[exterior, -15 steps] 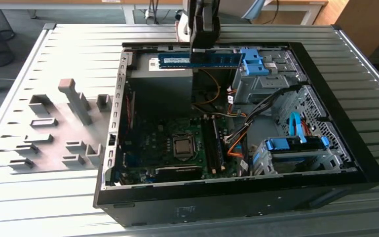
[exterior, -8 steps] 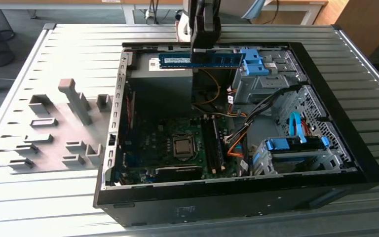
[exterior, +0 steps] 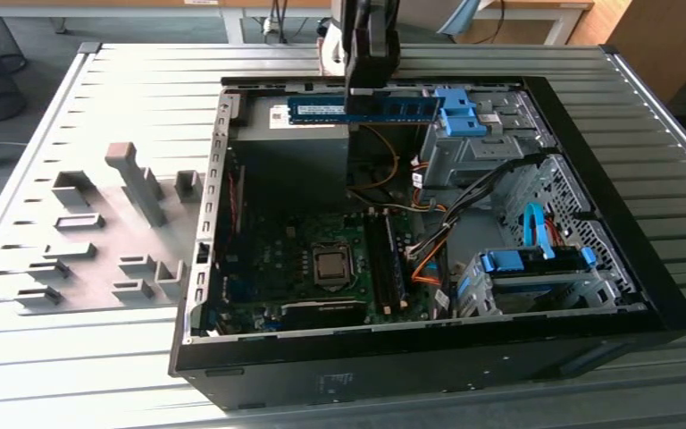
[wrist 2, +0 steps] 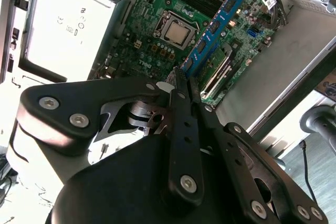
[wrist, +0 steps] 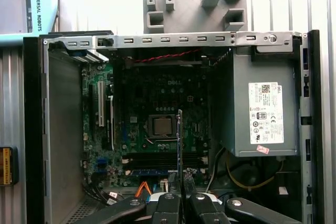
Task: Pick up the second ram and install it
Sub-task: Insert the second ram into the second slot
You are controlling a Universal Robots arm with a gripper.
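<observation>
In the exterior view the gripper (exterior: 367, 88) hangs above the open computer case (exterior: 629, 192), clenched on the upper long edge of the ram stick (exterior: 364, 109). The stick sits level in the air over the power supply (exterior: 289, 147) end and touches nothing else. I judge the stick light, stiff and thin, with chips and a contact edge that are easily damaged. It is best pinched flat-faced near the middle of its top edge, as here, leaving the contact edge free. The case holds the main board (exterior: 307, 259) with its processor socket (exterior: 333, 265) and memory slots (exterior: 386, 268), plus cables (exterior: 439, 237) and drive cages (exterior: 534, 268). Grey holder blocks (exterior: 140, 188) stand outside it on the table (exterior: 140, 80). In the second wrist view the fingers (wrist 2: 184, 108) are closed tight on the ram stick (wrist 2: 215, 27), which reaches out over the main board (wrist 2: 147, 19) beside the processor socket (wrist 2: 176, 34). A slot beyond it appears to hold a stick already, though I cannot be sure. In the first wrist view the ram stick (wrist: 179, 140) shows edge-on as a thin line rising from the gripper (wrist: 181, 203). It crosses over the memory slots (wrist: 157, 159), with the power supply (wrist: 265, 111) inside the case rim (wrist: 157, 39).
</observation>
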